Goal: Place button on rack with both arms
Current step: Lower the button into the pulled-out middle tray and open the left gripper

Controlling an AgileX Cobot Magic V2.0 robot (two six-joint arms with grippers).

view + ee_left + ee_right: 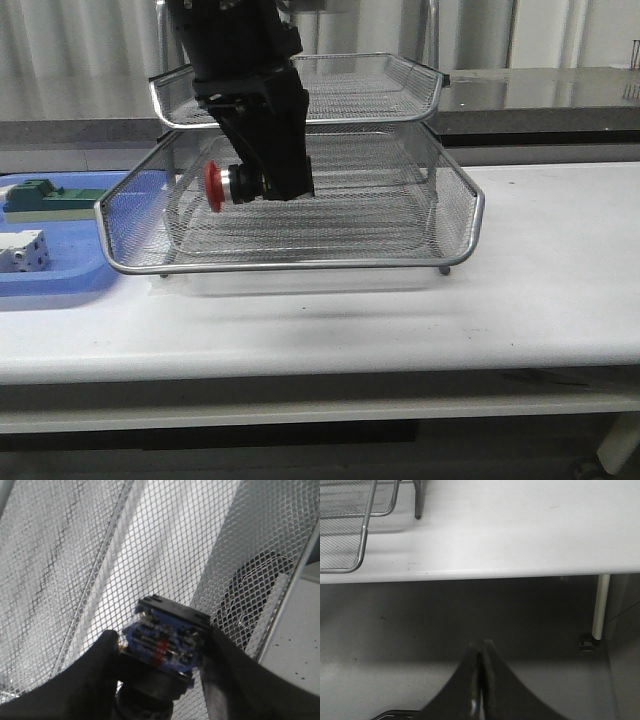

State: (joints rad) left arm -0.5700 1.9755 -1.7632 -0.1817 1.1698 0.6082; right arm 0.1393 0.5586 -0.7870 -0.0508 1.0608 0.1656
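Inside rack (455, 215) rims, left gripper (262, 178) clamps button (222, 185).

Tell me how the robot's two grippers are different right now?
The left gripper is shut on the button; the right gripper is shut on nothing. The left one hangs inside the rack; the right one sits off past the table edge, over the floor. Both have dark fingers.

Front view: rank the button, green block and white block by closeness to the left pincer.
1. The button, held in the left pincer over the rack.
2. The green block, left, in the blue tray.
3. The white block, farther left.
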